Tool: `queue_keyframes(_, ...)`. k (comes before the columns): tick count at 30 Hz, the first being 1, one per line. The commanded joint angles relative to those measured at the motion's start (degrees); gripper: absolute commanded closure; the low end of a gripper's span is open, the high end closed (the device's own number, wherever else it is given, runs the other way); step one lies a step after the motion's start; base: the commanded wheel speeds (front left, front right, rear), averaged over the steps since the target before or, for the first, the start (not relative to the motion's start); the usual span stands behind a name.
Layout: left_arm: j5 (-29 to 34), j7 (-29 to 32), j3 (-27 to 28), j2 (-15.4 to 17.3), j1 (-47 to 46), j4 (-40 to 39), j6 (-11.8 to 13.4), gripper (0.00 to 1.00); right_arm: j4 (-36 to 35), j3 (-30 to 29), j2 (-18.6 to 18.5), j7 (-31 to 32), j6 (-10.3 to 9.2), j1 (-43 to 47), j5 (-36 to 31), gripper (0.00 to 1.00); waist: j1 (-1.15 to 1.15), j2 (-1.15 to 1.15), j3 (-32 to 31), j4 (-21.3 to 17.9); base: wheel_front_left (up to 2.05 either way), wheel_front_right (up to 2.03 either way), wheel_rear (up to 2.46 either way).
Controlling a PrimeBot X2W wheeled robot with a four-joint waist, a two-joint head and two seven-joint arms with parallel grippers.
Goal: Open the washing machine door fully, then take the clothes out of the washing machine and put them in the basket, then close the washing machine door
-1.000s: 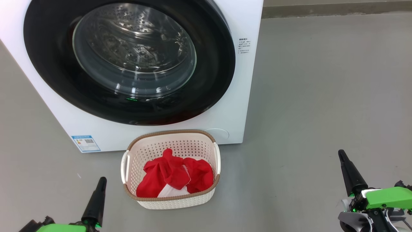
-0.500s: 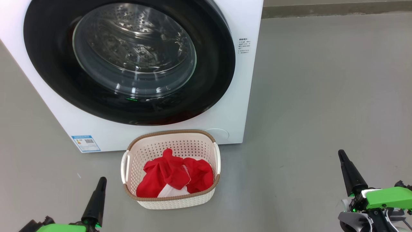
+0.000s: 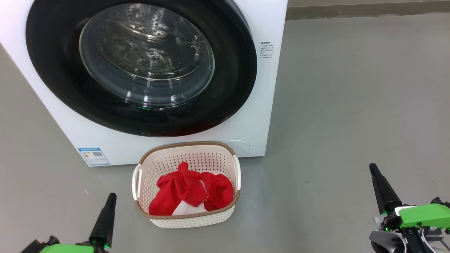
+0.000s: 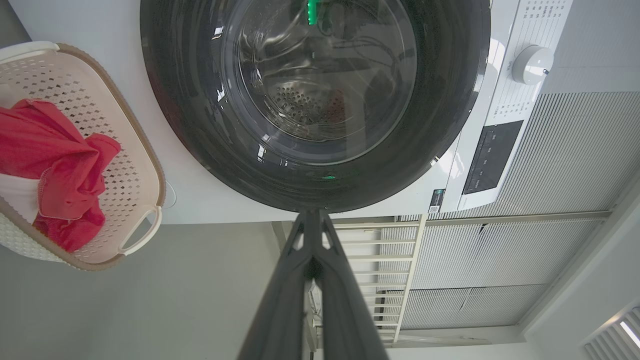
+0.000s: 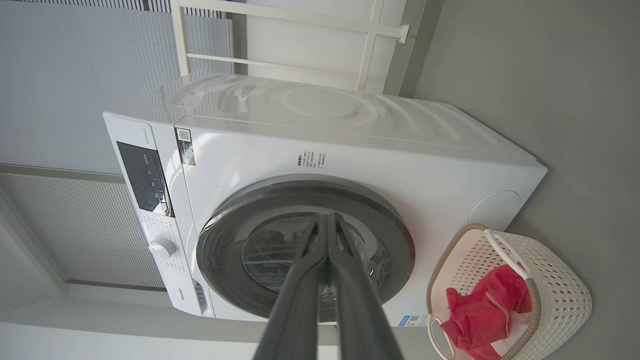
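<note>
Red clothes (image 3: 182, 191) lie bunched in the cream perforated basket (image 3: 186, 144), with some white fabric showing at the edge nearest you. The basket stands on the grey floor (image 3: 351, 105), just ahead of your left tool (image 3: 111, 198) and off to its right, and well to the left of your right tool (image 3: 373, 170). You have both tools clenched on nothing, each pair of dark fingers pressed together and aimed toward the washing machine (image 3: 269, 21). Neither tool touches anything.

Directly beyond the basket, the washing machine door (image 3: 235, 70) sits closed against the white front. Through its clear glass you can see the steel perforated drum (image 3: 140, 45). A blue energy sticker (image 3: 94, 156) marks the machine's lower corner, straight ahead of your left tool.

Looking along your left tool (image 4: 312, 216), its tip lines up with the edge of the door's glossy black rim, and a white dial (image 4: 532, 64) sits on the panel past that rim. Looking along your right tool (image 5: 327, 217), the joined tips overlap the door's glass, with the door well ahead of them and the basket (image 5: 560, 280) off to one side
</note>
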Motion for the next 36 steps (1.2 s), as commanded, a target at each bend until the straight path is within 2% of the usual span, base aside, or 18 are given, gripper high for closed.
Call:
queue_keyframes(1,-0.37,0.28,2.04,0.61,-2.29,-1.18,-0.42,1.00,-1.46,1.02,-0.87,0.39,-0.04,-2.44,0.28,1.00,0.00,0.00,0.00,0.00,0.00,0.00,0.00)
queue_keyframes(36,-0.39,0.27,2.02,0.61,-2.28,-1.19,-0.42,1.00,-1.46,1.02,-0.87,0.40,-0.04,-2.44,0.27,1.00,0.00,0.00,0.00,0.00,0.00,0.00,0.00)
